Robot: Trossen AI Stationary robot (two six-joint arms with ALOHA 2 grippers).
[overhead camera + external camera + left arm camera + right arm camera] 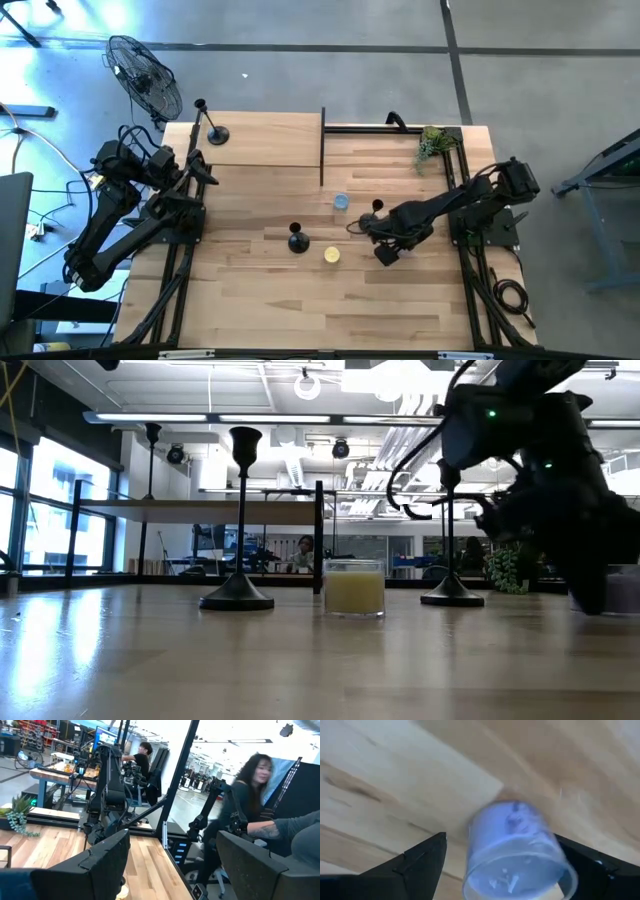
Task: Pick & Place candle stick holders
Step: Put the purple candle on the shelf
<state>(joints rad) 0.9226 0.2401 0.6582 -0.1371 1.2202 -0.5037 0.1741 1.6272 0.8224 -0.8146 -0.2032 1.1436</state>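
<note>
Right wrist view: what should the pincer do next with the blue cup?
Probably close gently. The blue candle jar stands on the wooden table right between the right pincer's open fingers, so a squeeze looks likely to catch it.

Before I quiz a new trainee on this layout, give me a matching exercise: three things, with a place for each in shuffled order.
Things:
1. fan
2. plant
3. yellow candle

Places:
a. far right corner of the table
b. beside the middle candle holder
c. on the floor, beyond the table's far left corner

Pairs: 1-c, 2-a, 3-b
</note>
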